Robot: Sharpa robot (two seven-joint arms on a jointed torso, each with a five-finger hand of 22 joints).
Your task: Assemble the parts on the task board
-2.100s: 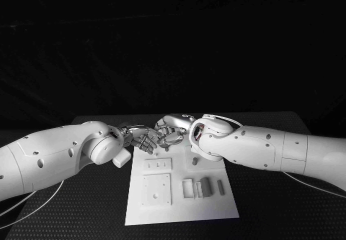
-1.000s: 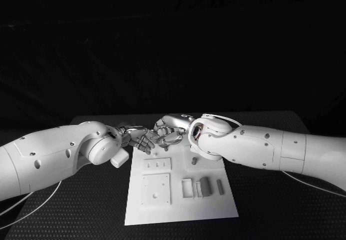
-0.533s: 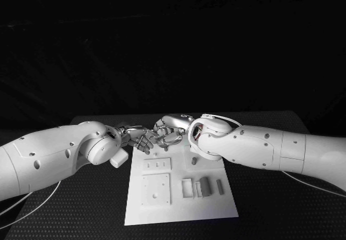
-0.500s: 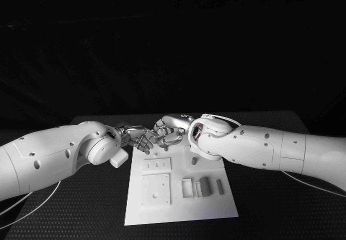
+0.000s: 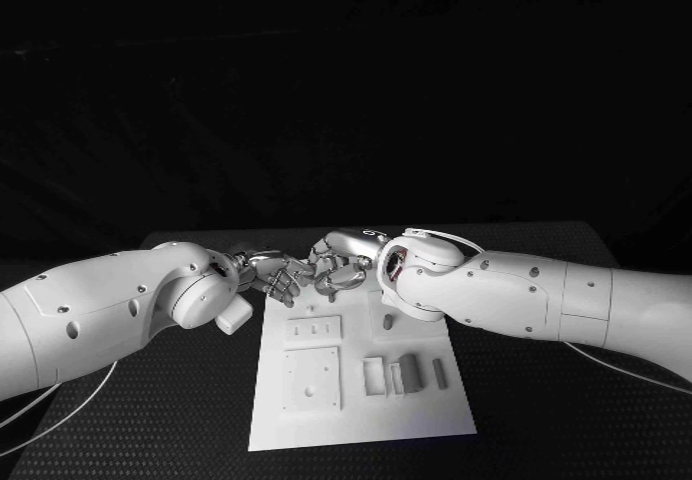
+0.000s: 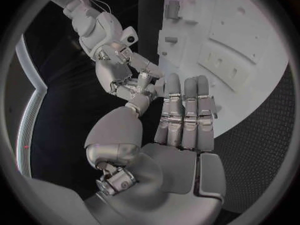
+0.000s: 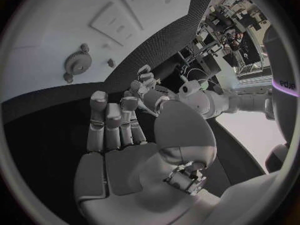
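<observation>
The white task board [image 5: 361, 410] lies in the middle of the table, also in the left wrist view [image 6: 250, 40] and the right wrist view [image 7: 56, 30]. On it are three flat plates [image 5: 313, 378], several small upright grey parts [image 5: 411, 372] and a gear [image 5: 387, 322] [image 7: 79, 62]. Both hands hang together over the board's far end. My left hand [image 5: 281, 282] [image 6: 184, 120] has its fingers straight and nothing in the palm; its thumb touches the fingers of my right hand [image 5: 343, 265] [image 6: 122, 70] [image 7: 119, 135]. Whether a small part sits between the right fingertips is hidden.
The black textured table [image 5: 577, 420] runs around the board on all sides. Both white forearms [image 5: 519, 295] cross above the board's far corners. Thin cables [image 5: 58, 410] trail off the arms near the table's sides.
My left arm has edged a little to the left. The two hands stay touching above the board's far end, and the parts on the board have not moved.
</observation>
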